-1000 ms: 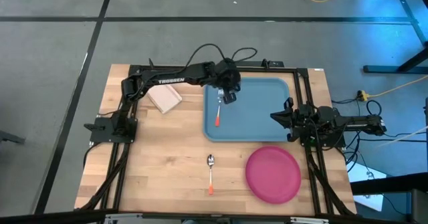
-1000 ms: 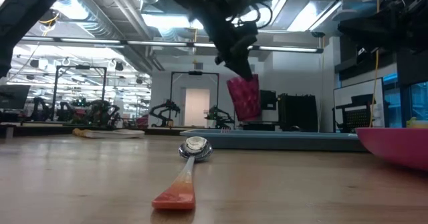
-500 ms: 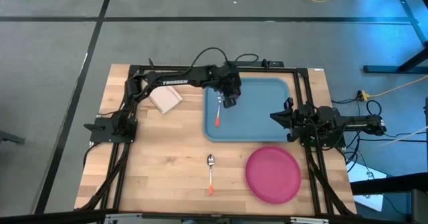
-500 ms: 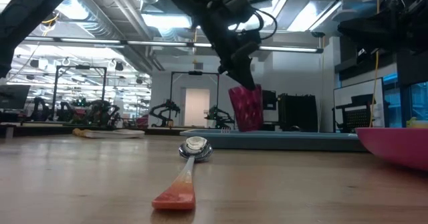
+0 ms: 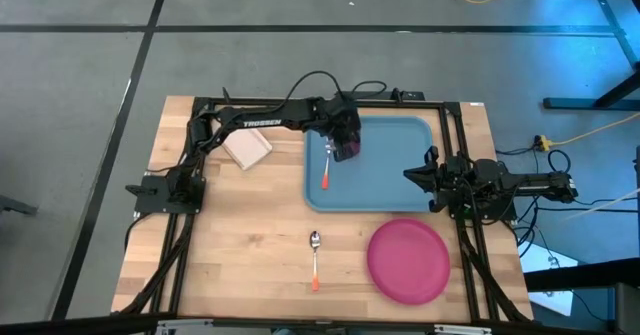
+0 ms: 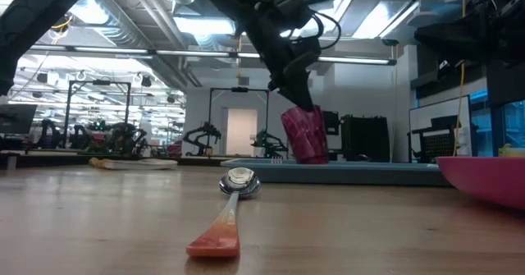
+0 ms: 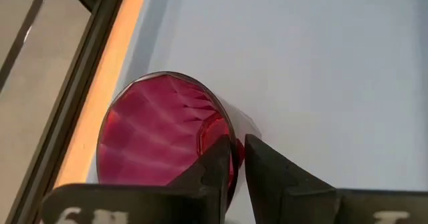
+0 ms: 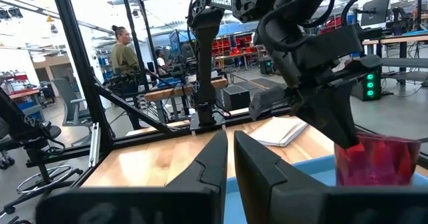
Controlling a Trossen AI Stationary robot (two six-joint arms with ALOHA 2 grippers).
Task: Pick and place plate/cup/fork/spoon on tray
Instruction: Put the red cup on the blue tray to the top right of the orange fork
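Note:
My left gripper (image 5: 344, 143) reaches over the far left part of the light-blue tray (image 5: 400, 165) and is starting to open around the rim of the dark magenta cup (image 6: 304, 135), also seen in the left wrist view (image 7: 157, 140). The fork (image 5: 327, 165) lies flat on the tray next to the cup. The spoon (image 5: 315, 259) lies on the table near the front edge, and the pink plate (image 5: 408, 261) rests on the table to its right. My right gripper (image 8: 231, 160) waits shut and empty at the table's right side (image 5: 432, 178). My left gripper straddles the cup's rim wall (image 7: 234, 144), one finger (image 7: 215, 165) inside the cup and one (image 7: 267, 174) outside. The fingers come slanting down from above. The cup is tilted, mouth up, its base (image 6: 312, 158) down at the tray's rim level; whether it rests there I cannot tell.
A white napkin (image 5: 247, 147) lies on the table left of the tray. A black frame (image 5: 300, 103) runs along the table's edges. People stand in the room beyond the table (image 8: 124, 50).
My left gripper has gone down toward the tray with the cup, and is starting to open. The cup, lifted clear of the tray a second ago, is now low over the tray floor and leans more.

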